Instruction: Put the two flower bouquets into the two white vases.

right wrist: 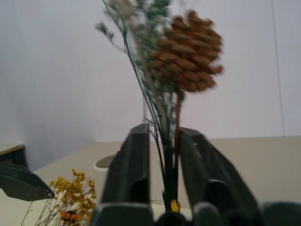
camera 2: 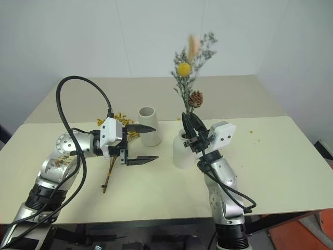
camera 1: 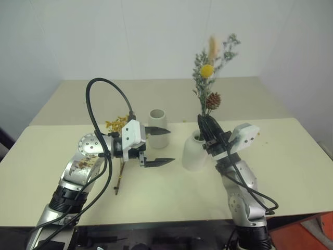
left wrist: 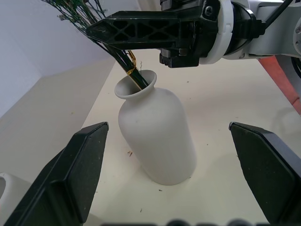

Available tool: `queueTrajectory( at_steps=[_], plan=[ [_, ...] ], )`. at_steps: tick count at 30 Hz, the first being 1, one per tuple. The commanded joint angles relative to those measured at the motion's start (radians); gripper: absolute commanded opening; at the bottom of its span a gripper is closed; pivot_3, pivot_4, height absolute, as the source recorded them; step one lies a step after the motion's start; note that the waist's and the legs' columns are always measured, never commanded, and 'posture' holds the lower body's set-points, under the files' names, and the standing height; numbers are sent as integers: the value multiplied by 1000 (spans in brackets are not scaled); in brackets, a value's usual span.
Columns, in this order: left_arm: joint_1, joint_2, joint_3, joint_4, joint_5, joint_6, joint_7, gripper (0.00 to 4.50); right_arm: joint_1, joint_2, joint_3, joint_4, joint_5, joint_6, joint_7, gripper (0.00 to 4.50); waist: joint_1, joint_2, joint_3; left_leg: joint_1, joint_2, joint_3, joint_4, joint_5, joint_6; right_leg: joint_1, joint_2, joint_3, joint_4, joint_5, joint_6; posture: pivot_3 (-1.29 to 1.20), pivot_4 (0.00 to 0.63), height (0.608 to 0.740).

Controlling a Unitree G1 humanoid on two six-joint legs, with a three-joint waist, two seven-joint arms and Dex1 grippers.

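Dried and feather-light, the yellow bunch (camera 1: 117,124) lying on the desk (camera 1: 291,156) beside the left gripper's (camera 1: 157,146) wide-open jaws wants a gentle pinch low on its brittle stems, while beyond, the right gripper's (camera 1: 207,126) jaws stand slightly parted around the smaller bunch's (camera 1: 210,67) stems, already in the rounded vase (camera 1: 194,153).

The smaller bouquet (camera 2: 188,78) stands upright with its stems in the rounded vase (camera 2: 182,151). The right gripper (camera 2: 191,125) flanks the stems just above the neck (contact cannot be confirmed). The left gripper (camera 2: 141,143) is spread wide beside the vase.
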Motion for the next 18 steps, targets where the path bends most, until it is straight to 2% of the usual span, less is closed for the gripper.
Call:
queueTrajectory(
  at_steps=[1, 6, 7, 12, 18],
  plan=[
    [-19, -2, 15, -16, -4, -14, 8, 4500, 2, -3, -6, -37, 10, -35, 7, 2571, 0, 0, 0, 0, 0, 0, 0, 0, 0, 0, 0, 0, 0, 0, 0, 0, 150, 740],
    [-22, 3, 19, -5, 2, -27, 6, 4500, 66, -40, -9, -121, 17, -6, 9, 4265, 1, 0, 0, 0, 0, 0, 0, 0, 0, 0, 0, 0, 0, 0, 0, 0, 150, 740],
    [-22, 3, 19, -4, 2, -30, 4, 4500, 82, -50, -7, -137, 21, -2, 14, 4469, 2, 0, 0, 0, 0, 0, 0, 0, 0, 0, 0, 0, 0, 0, 0, 0, 150, 740],
    [-33, -11, 9, 15, 4, -42, 3, 4500, 170, -128, 30, -226, 36, 22, 76, 4469, 2, 0, 0, 0, 0, 0, 0, 0, 0, 0, 0, 0, 0, 0, 0, 0, 150, 740],
    [-45, -23, -1, 35, 10, -56, -5, 4500, 195, -207, 45, -254, 30, 38, 128, 4469, 1, 0, 0, 0, 0, 0, 0, 0, 0, 1, 0, 0, 0, 0, 0, 0, 150, 740]
  ],
)
